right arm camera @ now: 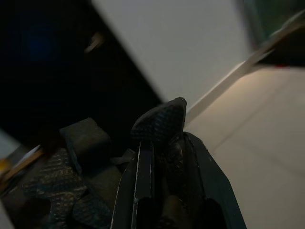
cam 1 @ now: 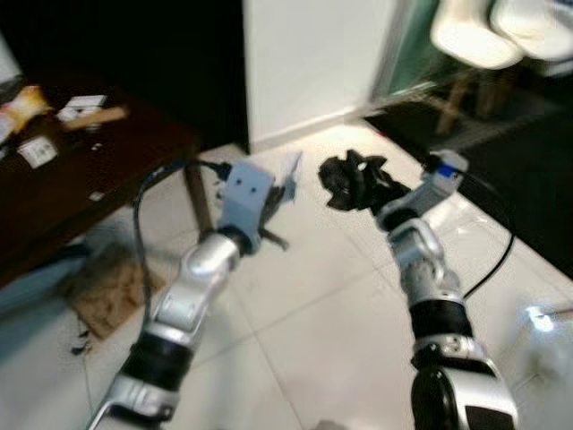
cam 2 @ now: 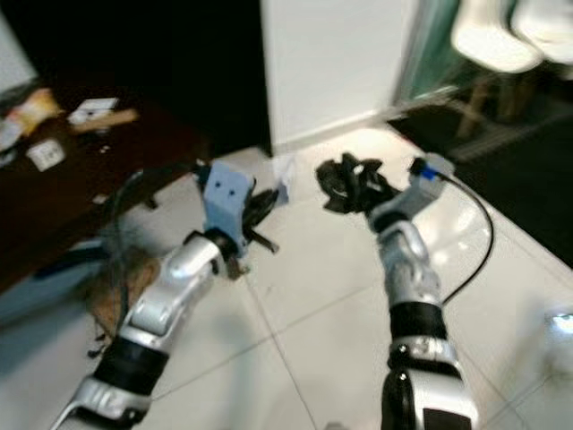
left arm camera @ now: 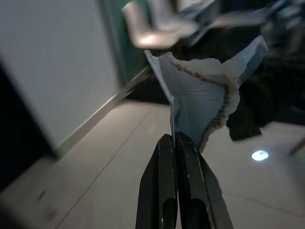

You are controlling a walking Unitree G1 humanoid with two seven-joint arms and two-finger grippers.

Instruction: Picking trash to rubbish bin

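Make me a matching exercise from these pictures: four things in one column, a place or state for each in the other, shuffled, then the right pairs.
Things:
1. left gripper
2. right gripper
3. flattened cardboard
4. white chairs

Places or states:
A. lying on the floor beside the dark table
B. fingers shut on a torn pale paper scrap
C. at the far right, beyond the white tiles
D. fingers shut on a crumpled black piece of trash

Pairs: 1-B, 2-D, 3-A, 4-C
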